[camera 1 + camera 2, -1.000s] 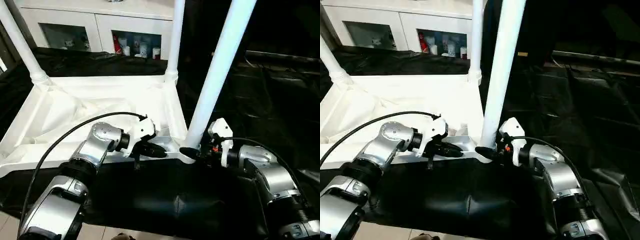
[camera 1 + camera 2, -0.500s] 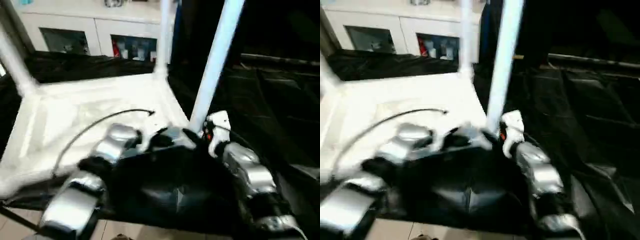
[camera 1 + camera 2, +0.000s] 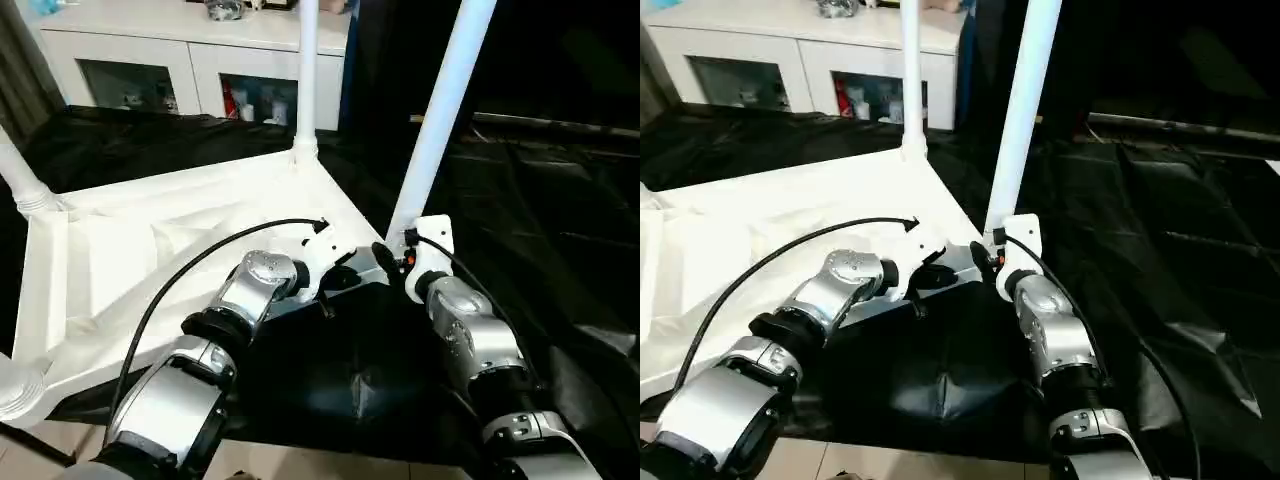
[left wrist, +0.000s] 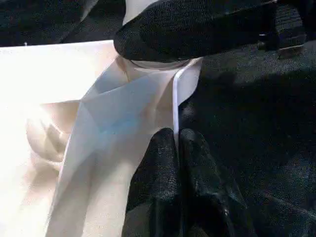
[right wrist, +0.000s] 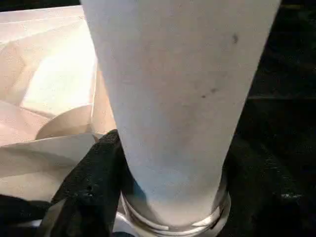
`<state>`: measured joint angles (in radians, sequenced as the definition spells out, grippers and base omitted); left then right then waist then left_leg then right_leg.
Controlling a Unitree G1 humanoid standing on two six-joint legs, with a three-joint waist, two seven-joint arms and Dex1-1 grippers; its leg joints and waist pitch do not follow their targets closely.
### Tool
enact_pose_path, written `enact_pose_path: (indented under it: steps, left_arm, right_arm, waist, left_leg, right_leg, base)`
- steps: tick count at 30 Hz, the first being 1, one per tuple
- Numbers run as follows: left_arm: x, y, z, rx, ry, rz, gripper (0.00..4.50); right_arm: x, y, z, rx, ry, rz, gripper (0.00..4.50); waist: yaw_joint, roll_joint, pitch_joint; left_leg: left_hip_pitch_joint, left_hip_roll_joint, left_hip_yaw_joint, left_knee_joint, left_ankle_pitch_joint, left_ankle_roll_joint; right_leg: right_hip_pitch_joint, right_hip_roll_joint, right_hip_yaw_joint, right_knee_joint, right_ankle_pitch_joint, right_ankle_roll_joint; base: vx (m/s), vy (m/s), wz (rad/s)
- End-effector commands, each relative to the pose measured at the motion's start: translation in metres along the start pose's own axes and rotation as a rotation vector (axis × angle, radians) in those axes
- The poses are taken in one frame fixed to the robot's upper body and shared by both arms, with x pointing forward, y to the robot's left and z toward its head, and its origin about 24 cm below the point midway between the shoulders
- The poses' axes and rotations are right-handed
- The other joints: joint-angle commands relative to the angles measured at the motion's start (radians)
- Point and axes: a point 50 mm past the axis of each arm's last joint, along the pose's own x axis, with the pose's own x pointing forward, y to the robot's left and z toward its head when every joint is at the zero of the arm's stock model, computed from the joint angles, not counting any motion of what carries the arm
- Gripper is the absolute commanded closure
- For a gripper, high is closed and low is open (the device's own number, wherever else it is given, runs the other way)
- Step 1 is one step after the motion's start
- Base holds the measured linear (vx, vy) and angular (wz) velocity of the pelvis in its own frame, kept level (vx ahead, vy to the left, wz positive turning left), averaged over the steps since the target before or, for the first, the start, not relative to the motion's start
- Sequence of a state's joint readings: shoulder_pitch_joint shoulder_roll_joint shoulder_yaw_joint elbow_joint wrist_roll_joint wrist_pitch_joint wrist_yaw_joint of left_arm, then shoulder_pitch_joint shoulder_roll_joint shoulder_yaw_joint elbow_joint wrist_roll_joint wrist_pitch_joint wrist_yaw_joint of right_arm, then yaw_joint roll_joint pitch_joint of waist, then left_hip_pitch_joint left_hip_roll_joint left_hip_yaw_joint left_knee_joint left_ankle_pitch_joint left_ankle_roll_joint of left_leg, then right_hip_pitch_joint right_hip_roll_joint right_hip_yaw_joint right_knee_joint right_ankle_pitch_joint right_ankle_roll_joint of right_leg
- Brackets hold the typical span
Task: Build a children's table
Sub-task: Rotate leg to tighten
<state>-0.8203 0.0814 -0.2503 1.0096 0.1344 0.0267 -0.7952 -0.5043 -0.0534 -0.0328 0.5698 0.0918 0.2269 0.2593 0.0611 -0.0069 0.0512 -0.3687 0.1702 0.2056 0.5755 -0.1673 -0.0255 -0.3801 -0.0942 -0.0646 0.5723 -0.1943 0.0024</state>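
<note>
table [image 3: 150, 250] lies underside up, legs [image 3: 440, 115] upright; left jaws [image 4: 177, 148] pinch its rim, right jaws [image 3: 385, 262] clasp one leg.

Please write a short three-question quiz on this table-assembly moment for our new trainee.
1. True or false: the left gripper is pinched shut on the rim of the upturned table top.
2. What does the right gripper clasp? A) a cable B) the base of the near leg C) the black cloth
3. Fill in: the near leg stands in a corner ____ of the table top.

Key: 1 true; 2 B; 3 socket.
</note>
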Motion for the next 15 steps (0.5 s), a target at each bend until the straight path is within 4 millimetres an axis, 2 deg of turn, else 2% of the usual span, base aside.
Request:
enact_pose_path:
  steps: [1, 2, 3, 4, 5, 6, 7, 8, 10, 12, 14, 15]
  left_arm:
    - [0.002, -0.002, 0.003, 0.032, -0.006, -0.032, 4.5]
    - [0.002, -0.002, 0.003, 0.032, -0.006, -0.032, 4.5]
    - [-0.003, -0.001, 0.001, 0.04, -0.013, -0.058, 4.5]
    - [-0.007, 0.0, -0.001, 0.051, -0.023, -0.088, 4.5]
    - [-0.011, 0.001, -0.003, 0.061, -0.033, -0.116, 4.5]
    - [-0.018, 0.001, -0.005, 0.068, -0.046, -0.178, 4.5]
    - [-0.022, 0.001, -0.006, 0.076, -0.048, -0.2, 4.5]
    - [-0.023, 0.001, -0.007, 0.078, -0.048, -0.206, 4.5]
    - [-0.029, 0.002, -0.009, 0.09, -0.04, -0.254, 4.5]
    - [-0.031, 0.002, -0.01, 0.092, -0.039, -0.267, 4.5]
    - [-0.039, 0.001, -0.012, 0.096, -0.041, -0.335, 4.5]
    - [-0.042, 0.001, -0.013, 0.096, -0.043, -0.352, 4.5]
  right_arm:
    - [0.0, 0.017, 0.001, 0.017, -0.016, 0.16, 1.13]
    - [0.0, 0.017, 0.001, 0.017, -0.016, 0.16, 1.13]
    - [-0.004, 0.01, 0.004, -0.012, -0.022, 0.191, 0.87]
    - [-0.009, 0.004, 0.007, -0.039, -0.025, 0.23, 0.87]
    - [-0.013, -0.001, 0.009, -0.059, -0.025, 0.256, 0.79]
    - [-0.021, -0.011, 0.013, -0.092, -0.023, 0.31, 0.76]
    - [-0.025, -0.014, 0.014, -0.106, -0.02, 0.341, 0.76]
    - [-0.027, -0.015, 0.014, -0.11, -0.019, 0.351, 0.76]
    - [-0.035, -0.021, 0.016, -0.14, -0.007, 0.415, 0.76]
    - [-0.037, -0.022, 0.016, -0.147, -0.004, 0.431, 0.76]
    - [-0.044, -0.024, 0.018, -0.179, 0.01, 0.502, 0.76]
    - [-0.046, -0.024, 0.019, -0.177, 0.014, 0.527, 0.76]
  waist:
    - [-0.005, -0.006, -0.049]
    - [-0.002, -0.006, -0.053]
    - [0.001, -0.008, -0.054]
    - [0.001, -0.008, -0.054]
    - [0.008, -0.008, -0.054]
    - [0.008, -0.011, -0.054]
    - [0.01, -0.008, -0.057]
    - [0.01, -0.008, -0.057]
    - [0.016, -0.01, -0.061]
    - [0.023, -0.007, -0.062]
    - [0.031, -0.007, -0.066]
    - [0.035, -0.005, -0.069]
  left_leg:
    - [0.032, 0.063, -0.05, -0.09, -0.497, -0.047]
    - [0.026, 0.065, -0.049, -0.09, -0.459, -0.036]
    - [0.021, 0.065, -0.046, -0.089, -0.411, -0.026]
    - [0.021, 0.065, -0.046, -0.089, -0.411, -0.026]
    - [0.023, 0.065, -0.039, -0.083, -0.376, -0.006]
    - [0.018, 0.065, -0.039, -0.082, -0.359, 0.008]
    - [0.016, 0.067, -0.037, -0.08, -0.334, 0.016]
    - [0.016, 0.067, -0.037, -0.08, -0.334, 0.016]
    - [0.021, 0.067, -0.03, -0.075, -0.287, 0.029]
    - [0.018, 0.07, -0.028, -0.073, -0.242, 0.041]
    - [0.013, 0.073, -0.027, -0.07, -0.196, 0.05]
    - [0.017, 0.074, -0.024, -0.066, -0.162, 0.063]
  right_leg:
    - [0.006, -0.076, 0.041, -0.091, -0.441, -0.134]
    - [0.012, -0.078, 0.043, -0.085, -0.409, -0.14]
    - [0.016, -0.079, 0.045, -0.082, -0.368, -0.149]
    - [0.016, -0.079, 0.045, -0.082, -0.368, -0.149]
    - [0.016, -0.077, 0.047, -0.079, -0.329, -0.159]
    - [0.021, -0.079, 0.047, -0.076, -0.33, -0.17]
    - [0.023, -0.081, 0.048, -0.073, -0.308, -0.182]
    - [0.023, -0.081, 0.048, -0.073, -0.308, -0.182]
    - [0.023, -0.076, 0.047, -0.066, -0.248, -0.211]
    - [0.025, -0.075, 0.047, -0.057, -0.192, -0.229]
    - [0.033, -0.072, 0.043, -0.045, -0.125, -0.248]
    - [0.029, -0.067, 0.042, -0.034, -0.047, -0.272]
  base:
    - [0.0, 0.0, 0.0]
    - [0.0, 0.0, 0.0]
    - [0.0, 0.0, 0.0]
    - [0.0, 0.0, 0.0]
    - [0.0, 0.0, 0.0]
    - [0.0, 0.0, 0.0]
    - [0.0, 0.0, 0.0]
    - [0.0, 0.0, 0.0]
    - [0.0, 0.0, 0.0]
    - [0.0, 0.0, 0.0]
    - [0.05, -0.012, -0.01]
    - [0.051, -0.006, -0.01]
